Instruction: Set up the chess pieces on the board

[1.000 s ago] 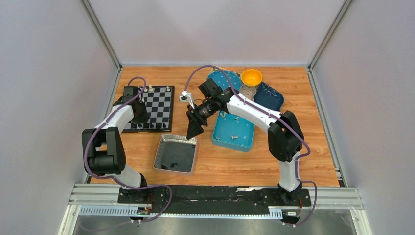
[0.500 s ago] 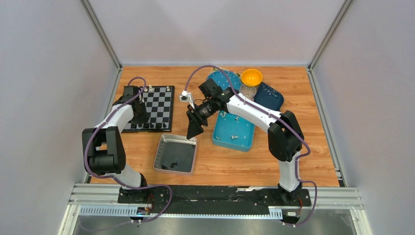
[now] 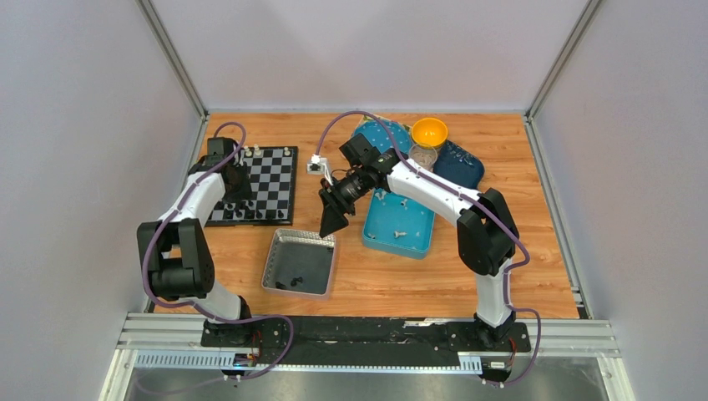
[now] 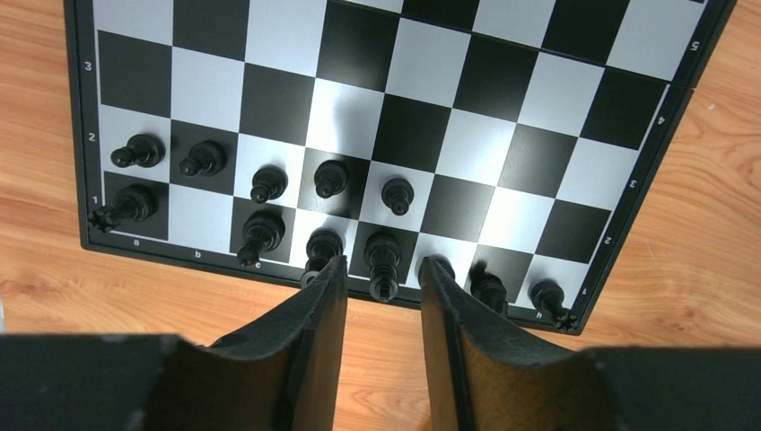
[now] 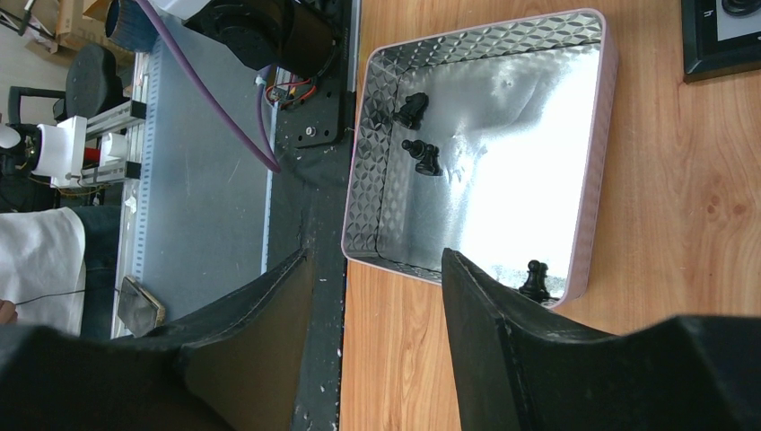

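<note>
At board (image 4: 502, 117) edge | left fingers (image 4: 310, 332) apart (piece (image 4: 383, 260) between) | right fingers (image 5: 502, 341) apart

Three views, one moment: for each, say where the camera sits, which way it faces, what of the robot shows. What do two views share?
Top external: above and behind, facing down on the table; left arm and right arm, bases at bottom.
Left wrist: on the left arm, facing down at the board, edge rows of black pieces; left gripper, open.
Right wrist: on the right arm, facing down into the tray with three loose pieces; right gripper, open.
Shared: top and left wrist, the board; top and right wrist, the tray.
</note>
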Controlling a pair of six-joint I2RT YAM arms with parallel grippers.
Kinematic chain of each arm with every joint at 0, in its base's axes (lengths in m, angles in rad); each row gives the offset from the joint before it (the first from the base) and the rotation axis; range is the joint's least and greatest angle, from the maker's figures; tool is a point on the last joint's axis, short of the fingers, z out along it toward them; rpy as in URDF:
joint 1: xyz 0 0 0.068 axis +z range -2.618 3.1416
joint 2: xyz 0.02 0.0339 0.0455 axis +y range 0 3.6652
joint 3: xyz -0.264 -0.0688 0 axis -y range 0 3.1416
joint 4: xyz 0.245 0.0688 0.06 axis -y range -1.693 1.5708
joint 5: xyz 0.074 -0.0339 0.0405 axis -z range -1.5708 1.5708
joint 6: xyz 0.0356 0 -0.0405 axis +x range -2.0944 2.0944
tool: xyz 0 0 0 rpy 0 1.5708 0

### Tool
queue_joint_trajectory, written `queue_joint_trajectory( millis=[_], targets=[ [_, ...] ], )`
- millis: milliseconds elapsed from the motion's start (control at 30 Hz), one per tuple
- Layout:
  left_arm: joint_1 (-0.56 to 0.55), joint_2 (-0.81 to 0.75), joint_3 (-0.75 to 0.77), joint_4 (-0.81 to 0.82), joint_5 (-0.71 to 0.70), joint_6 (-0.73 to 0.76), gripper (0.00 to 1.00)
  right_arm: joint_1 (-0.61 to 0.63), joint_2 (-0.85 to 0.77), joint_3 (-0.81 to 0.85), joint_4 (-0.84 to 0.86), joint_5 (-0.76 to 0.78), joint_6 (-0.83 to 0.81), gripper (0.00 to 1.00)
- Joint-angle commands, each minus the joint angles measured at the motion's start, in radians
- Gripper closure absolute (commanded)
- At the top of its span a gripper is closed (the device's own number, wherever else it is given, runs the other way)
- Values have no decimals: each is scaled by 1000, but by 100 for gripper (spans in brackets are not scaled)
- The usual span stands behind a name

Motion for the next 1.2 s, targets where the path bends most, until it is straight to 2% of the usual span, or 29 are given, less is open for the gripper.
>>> queue_joint_trajectory(
  millis=[0, 200, 433, 667, 833, 1000, 1167],
  targets=[
    [5, -93, 42, -20, 11, 3, 55, -5, -33, 10, -15, -15, -54, 42],
    [5, -231, -8, -12, 17, -30, 47, -2, -33, 27, -44, -44, -118, 42],
    [5, -415, -60, -17, 2, -42, 36, 0, -24, 82, -145, -75, -278, 42],
    [5, -570, -116, -20, 32, -72, 25, 12, -20, 129, -219, -103, -465, 41],
    [5, -655, -143, -46, 77, -88, 25, 32, -17, 189, -352, -112, -716, 41],
    [5, -725, -171, -72, 101, -122, 21, 58, -16, 215, -451, -107, -920, 32],
    [3, -807, -215, -89, 137, -160, 20, 101, -14, 218, -465, -52, -997, 16]
  ],
)
